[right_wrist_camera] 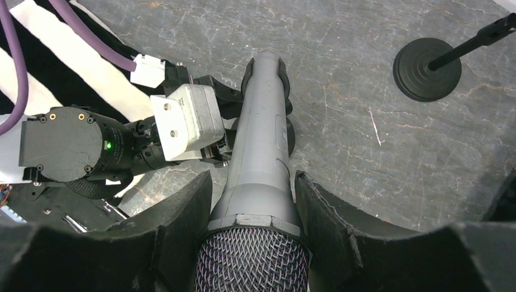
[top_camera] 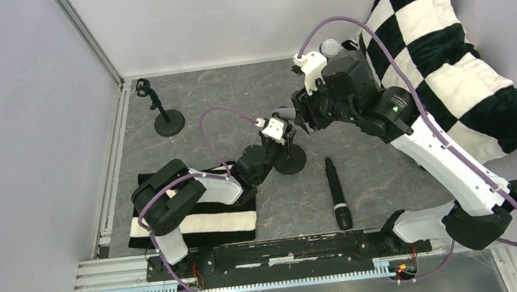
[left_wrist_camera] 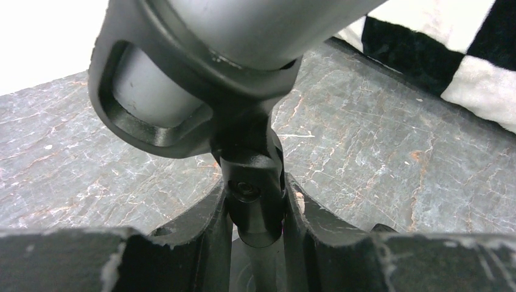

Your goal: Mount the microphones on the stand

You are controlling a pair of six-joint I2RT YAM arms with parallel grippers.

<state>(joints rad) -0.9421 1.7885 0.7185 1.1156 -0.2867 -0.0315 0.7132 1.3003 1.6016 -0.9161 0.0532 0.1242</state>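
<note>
My right gripper (right_wrist_camera: 252, 179) is shut on a silver-grey microphone (right_wrist_camera: 261, 121) just below its mesh head. The microphone's tail lies in the black clip (right_wrist_camera: 246, 72) of the middle stand (top_camera: 290, 158). My left gripper (left_wrist_camera: 255, 225) is shut on that stand's stem, just under the clip (left_wrist_camera: 158, 121), with the grey microphone body (left_wrist_camera: 243, 24) overhead. In the top view the left gripper (top_camera: 278, 135) and right gripper (top_camera: 301, 115) meet above the stand's round base. A black microphone (top_camera: 336, 192) lies flat on the table, right of the base.
A second stand (top_camera: 169, 122) with an empty clip stands at the back left; its base (right_wrist_camera: 426, 70) also shows in the right wrist view. A striped cloth (top_camera: 198, 222) lies under the left arm. A checked cushion (top_camera: 443, 51) fills the back right. A grey mesh ball (top_camera: 330, 47) peeks out by the right wrist.
</note>
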